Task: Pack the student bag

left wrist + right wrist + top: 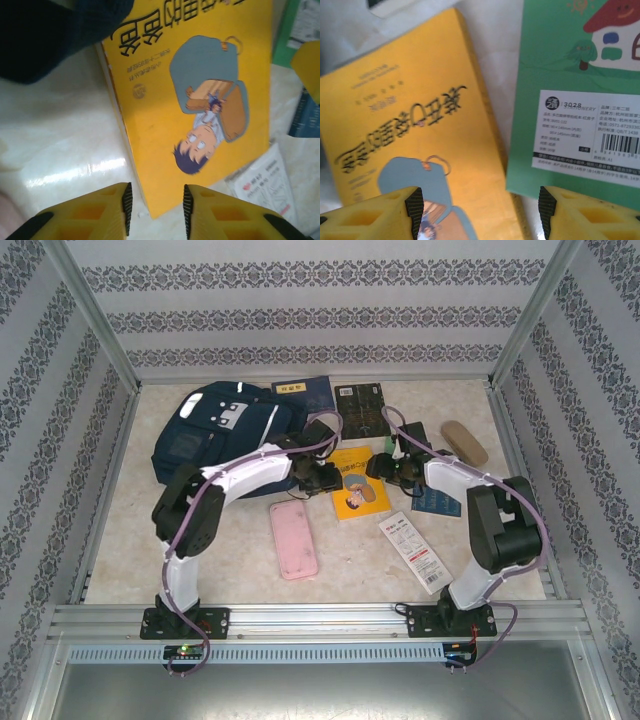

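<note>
The navy student bag (pixel 225 425) lies at the back left of the table, and a fold of it (pixel 50 35) darkens the upper left of the left wrist view. A yellow book with a cartoon boy (pixel 358 483) lies flat at the centre. My left gripper (pixel 325 478) hovers at its left edge, open, with the book's (pixel 200 100) near corner between the fingers of the gripper (pixel 155 207). My right gripper (pixel 385 468) hangs over the book's right edge, open (pixel 480 210), spanning the book (pixel 415 125) and a green notepad (pixel 570 100).
A pink pencil case (pixel 293 538) and a white packet (pixel 415 550) lie in front of the book. Two dark books (pixel 305 392) (pixel 360 405) sit at the back, a tan case (pixel 465 442) at the right, and a dark teal booklet (pixel 437 502) under the right arm.
</note>
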Controlling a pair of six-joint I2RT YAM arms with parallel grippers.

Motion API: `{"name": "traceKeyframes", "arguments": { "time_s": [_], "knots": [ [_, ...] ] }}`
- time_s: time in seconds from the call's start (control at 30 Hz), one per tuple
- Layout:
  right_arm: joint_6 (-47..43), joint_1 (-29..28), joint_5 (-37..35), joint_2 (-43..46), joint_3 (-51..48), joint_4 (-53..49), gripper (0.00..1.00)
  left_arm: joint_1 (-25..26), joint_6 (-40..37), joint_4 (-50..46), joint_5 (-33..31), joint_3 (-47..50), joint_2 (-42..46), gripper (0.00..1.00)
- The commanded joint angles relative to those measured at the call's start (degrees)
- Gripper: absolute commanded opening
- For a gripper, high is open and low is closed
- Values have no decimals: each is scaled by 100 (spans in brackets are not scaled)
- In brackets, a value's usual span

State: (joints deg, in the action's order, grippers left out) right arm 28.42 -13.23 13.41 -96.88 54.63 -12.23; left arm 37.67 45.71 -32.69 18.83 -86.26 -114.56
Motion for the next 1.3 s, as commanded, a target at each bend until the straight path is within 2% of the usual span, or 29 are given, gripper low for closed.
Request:
{"name": "traceKeyframes", "arguments": {
  "time_s": [0.0,0.23,0.37,0.6,0.83,0.97,1.07,1.27],
  "knots": [
    [-231,37,196,-201,175,131,63,-5,131,-170,-250,-297,-364,33],
    [-338,50,353,-648,351,84,63,-6,96,-419,-349,-607,-898,30],
    [-255,26,577,-751,357,74,61,-3,56,-590,-422,-670,-1037,23],
    [-294,-299,-288,-97,126,-314,62,-5,-94,-1148,-812,-857,-1226,20],
    [-268,-186,-473,62,-187,-419,63,-1,-200,-1430,-1030,-1012,-1314,20],
    [-379,-123,-31,-344,-110,-377,63,-5,-247,-1558,-1123,-1095,-1340,20],
    [-377,-150,626,-644,-15,-233,62,-5,-246,-1539,-1048,-1069,-1353,19],
    [-325,-476,1922,-435,-18,209,59,-5,-252,-1458,-899,-947,-1356,16]
  ]
}}
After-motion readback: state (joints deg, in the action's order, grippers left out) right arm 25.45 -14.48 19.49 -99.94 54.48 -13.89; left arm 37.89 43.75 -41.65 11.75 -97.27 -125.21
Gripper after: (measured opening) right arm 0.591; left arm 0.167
